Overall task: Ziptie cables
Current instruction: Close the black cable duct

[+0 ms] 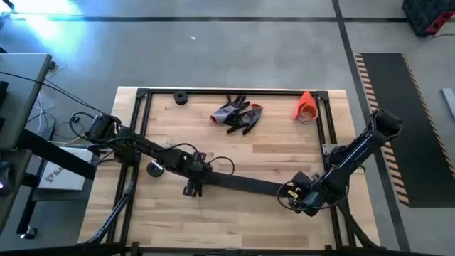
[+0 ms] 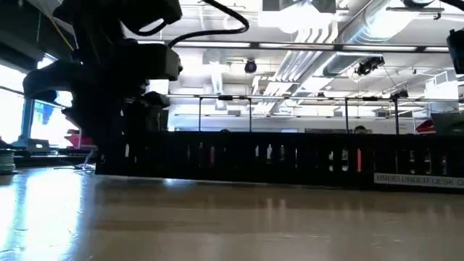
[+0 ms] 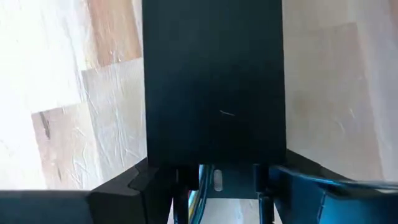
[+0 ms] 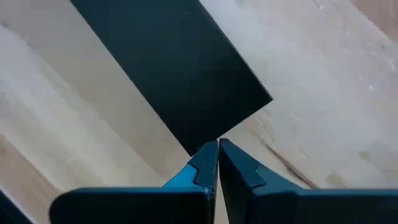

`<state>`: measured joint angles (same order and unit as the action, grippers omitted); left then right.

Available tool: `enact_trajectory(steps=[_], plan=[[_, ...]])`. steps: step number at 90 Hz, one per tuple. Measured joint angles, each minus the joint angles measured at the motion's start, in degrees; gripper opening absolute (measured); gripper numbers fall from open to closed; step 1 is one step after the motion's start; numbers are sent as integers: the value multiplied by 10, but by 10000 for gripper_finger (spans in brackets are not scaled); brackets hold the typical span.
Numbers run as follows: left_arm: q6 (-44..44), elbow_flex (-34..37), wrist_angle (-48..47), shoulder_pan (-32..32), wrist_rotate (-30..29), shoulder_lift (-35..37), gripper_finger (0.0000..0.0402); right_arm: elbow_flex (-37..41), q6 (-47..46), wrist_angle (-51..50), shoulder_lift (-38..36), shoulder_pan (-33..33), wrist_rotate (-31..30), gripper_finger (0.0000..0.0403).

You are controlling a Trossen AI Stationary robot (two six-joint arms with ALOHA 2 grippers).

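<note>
Worktop (image 1: 234, 213): pale wooden butcher-block surface, bordered by a black frame (image 1: 142, 114)

Black strip (image 1: 242, 185): long, box-shaped, with slotted sides, laid flat across the worktop between the two hands; a broad dark face is shown in both wrist views (image 3: 214, 81) (image 4: 168, 68)

Left hand (image 1: 193, 186): set low over the left end of the black strip, near mid-worktop; in the left wrist view the strip is seen between the dark fingers (image 3: 124, 186), which stand apart at either edge of it; whether they press on it cannot be told

Right hand (image 1: 293, 193): set at the right end of the black strip, at the front right of the worktop; in the right wrist view the blue-edged fingertips (image 4: 202, 165) are seen closed together, tips meeting at the strip's corner; whether the corner is pinched cannot be told

Cables: thin dark ones seen in the high view, looping by the left arm (image 1: 213, 162) and running along both arms

Work gloves (image 1: 238, 114): grey and red, a pair, heaped at the back centre

Orange cone (image 1: 306, 107): lying on its side at the back right

Round black items: one at the back left (image 1: 180, 97), one beside the left arm (image 1: 155, 168)

Containers: a dark crate (image 1: 430, 14) on the floor at far right, contents not visible
</note>
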<state>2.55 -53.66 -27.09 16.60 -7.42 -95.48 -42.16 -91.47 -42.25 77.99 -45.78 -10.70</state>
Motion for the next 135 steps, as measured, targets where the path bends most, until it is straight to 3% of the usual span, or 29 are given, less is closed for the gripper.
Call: enact_trajectory(steps=[13, 31, 43, 62, 78, 106, 125, 135], plan=[[-1, -5, 1, -4, -9, 0, 203, -3, -13, -30, 0, -5, 18, 0], [-2, -16, -16, -23, 46, 1, 253, -3, -36, -43, 0, -15, 18, 0], [2, -40, -94, -26, 50, 2, 279, -3, -41, -45, 0, -22, 18, 0], [18, -95, -206, -14, 24, 2, 284, -3, -42, -49, 0, -26, 20, 0], [-1, -60, -170, 1, 23, 3, 285, -3, -43, -49, 0, -26, 20, 0], [55, -1, -39, 0, 9, 2, 285, -3, -40, -54, 0, -26, 21, 0], [63, 16, -14, 0, 0, 2, 285, -2, -120, -95, 0, -32, 77, 0], [63, 16, -13, 0, -7, 2, 283, -1, -131, -100, 0, -38, 77, 0]])
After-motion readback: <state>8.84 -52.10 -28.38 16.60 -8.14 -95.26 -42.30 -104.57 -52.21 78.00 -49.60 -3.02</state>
